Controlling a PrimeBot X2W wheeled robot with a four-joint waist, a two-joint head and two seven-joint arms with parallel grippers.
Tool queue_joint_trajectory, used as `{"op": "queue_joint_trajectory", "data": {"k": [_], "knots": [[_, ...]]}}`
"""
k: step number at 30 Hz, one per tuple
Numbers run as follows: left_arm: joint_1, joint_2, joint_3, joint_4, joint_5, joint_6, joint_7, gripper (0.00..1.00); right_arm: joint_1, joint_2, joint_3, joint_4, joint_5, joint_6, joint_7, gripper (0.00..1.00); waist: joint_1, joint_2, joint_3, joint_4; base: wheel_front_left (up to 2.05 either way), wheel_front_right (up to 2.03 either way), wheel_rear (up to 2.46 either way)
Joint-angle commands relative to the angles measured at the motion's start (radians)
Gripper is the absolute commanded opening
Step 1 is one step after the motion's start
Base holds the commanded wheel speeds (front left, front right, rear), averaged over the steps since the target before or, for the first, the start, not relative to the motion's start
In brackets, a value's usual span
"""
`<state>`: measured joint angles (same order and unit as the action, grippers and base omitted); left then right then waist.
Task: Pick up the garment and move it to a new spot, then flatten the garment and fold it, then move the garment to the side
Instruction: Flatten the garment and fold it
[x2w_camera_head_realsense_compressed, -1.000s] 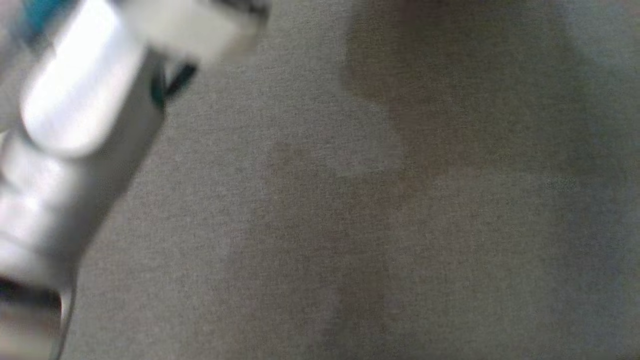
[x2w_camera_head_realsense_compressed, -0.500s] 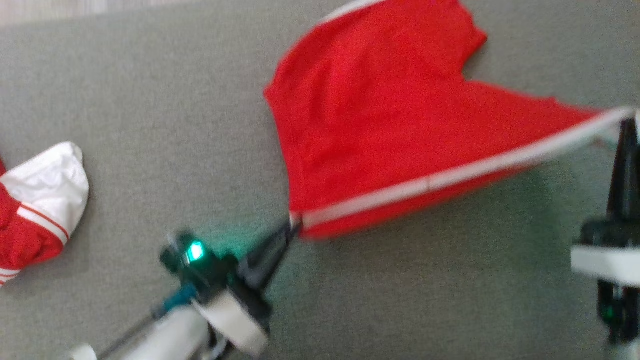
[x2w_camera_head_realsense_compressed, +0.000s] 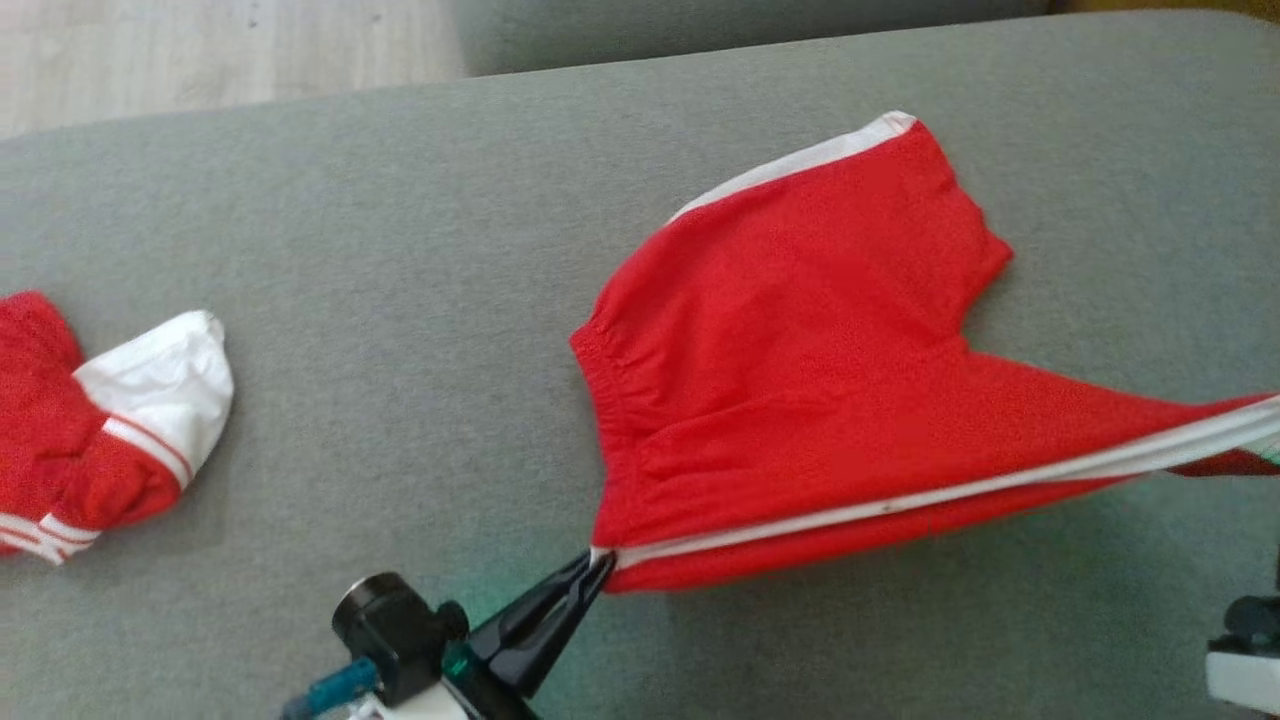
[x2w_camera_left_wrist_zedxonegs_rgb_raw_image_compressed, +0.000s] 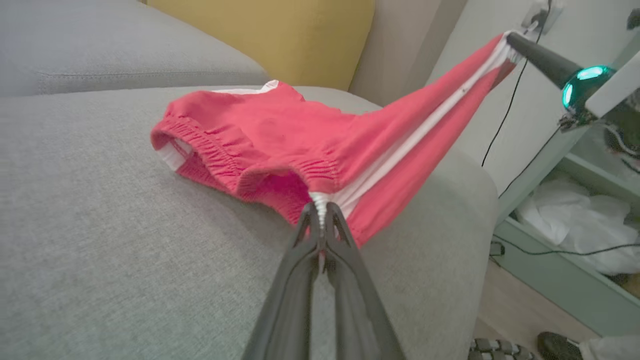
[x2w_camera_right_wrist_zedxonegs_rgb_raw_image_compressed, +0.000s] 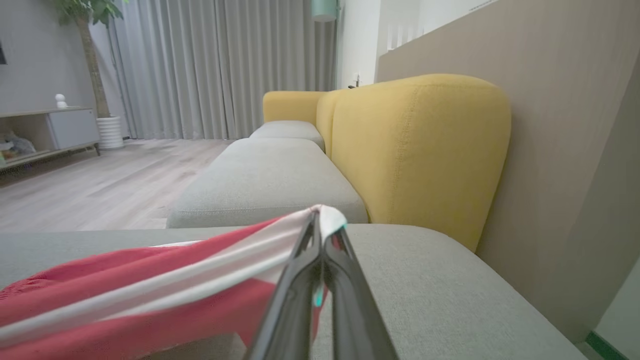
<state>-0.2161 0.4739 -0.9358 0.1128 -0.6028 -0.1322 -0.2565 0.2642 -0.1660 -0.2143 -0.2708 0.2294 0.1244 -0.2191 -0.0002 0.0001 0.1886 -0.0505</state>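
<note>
While the left hand (x2w_camera_head_realsense_compressed: 598, 565) was clamped shut on the waistband corner of the red garment (x2w_camera_head_realsense_compressed: 800, 340), the right hand (x2w_camera_right_wrist_zedxonegs_rgb_raw_image_compressed: 320, 220) was clamped shut on the far end of the same white side stripe (x2w_camera_head_realsense_compressed: 900, 505). That edge was stretched taut and raised between them. The remainder lay on the grey sofa seat (x2w_camera_head_realsense_compressed: 400, 300). A second red-and-white garment (x2w_camera_head_realsense_compressed: 90, 430) lay well apart, to the left.

Your left gripper (x2w_camera_head_realsense_compressed: 598, 568) has two long, glossy dark fingers (x2w_camera_left_wrist_zedxonegs_rgb_raw_image_compressed: 292, 300) that taper to fine tips, with a black round knob (x2w_camera_head_realsense_compressed: 385, 615) and a teal fitting (x2w_camera_head_realsense_compressed: 335, 685) behind them. Your right gripper (x2w_camera_left_wrist_zedxonegs_rgb_raw_image_compressed: 509, 40) is the same dark taper, with a teal light (x2w_camera_left_wrist_zedxonegs_rgb_raw_image_compressed: 580, 82) at its base beside a white housing (x2w_camera_left_wrist_zedxonegs_rgb_raw_image_compressed: 615, 85).
</note>
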Motion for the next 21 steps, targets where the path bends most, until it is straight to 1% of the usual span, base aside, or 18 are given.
{"op": "queue_joint_trajectory", "data": {"k": [1,5,6,9,15,21], "knots": [[-0.025,0.025,0.057,-0.035,-0.027,0.006,-0.001,0.00,-0.031,-0.046,-0.013,-0.042,0.013,0.006,0.006,0.00,0.0002,-0.0001,0.006,0.018,0.00,0.00,0.00],[-0.063,-0.029,0.085,-0.060,-0.074,0.005,-0.002,0.00,-0.099,-0.070,-0.018,-0.026,0.021,0.006,0.050,0.00,0.0002,-0.0001,0.034,0.046,0.00,0.00,0.00],[-0.063,-0.029,0.085,-0.060,-0.074,0.005,-0.002,0.00,-0.099,-0.070,-0.018,-0.026,0.021,0.006,0.050,0.00,0.0002,-0.0001,0.034,0.046,0.00,0.00,0.00],[-0.119,-0.079,0.098,-0.042,-0.098,0.004,-0.003,0.00,-0.182,-0.100,-0.010,0.012,0.022,0.006,0.091,0.00,0.0002,-0.0001,0.068,0.068,0.00,0.00,0.00],[-0.225,-0.161,0.144,0.043,-0.136,0.004,-0.004,0.00,-0.387,-0.183,0.043,0.165,0.045,0.006,0.182,0.00,0.0002,-0.0001,0.130,0.103,0.00,0.00,0.00],[-0.336,-0.210,0.164,0.139,-0.160,0.003,0.009,0.00,-0.586,-0.270,0.141,0.339,0.078,0.006,0.227,0.00,0.0002,-0.0001,0.179,0.145,0.00,0.00,0.00]]}}
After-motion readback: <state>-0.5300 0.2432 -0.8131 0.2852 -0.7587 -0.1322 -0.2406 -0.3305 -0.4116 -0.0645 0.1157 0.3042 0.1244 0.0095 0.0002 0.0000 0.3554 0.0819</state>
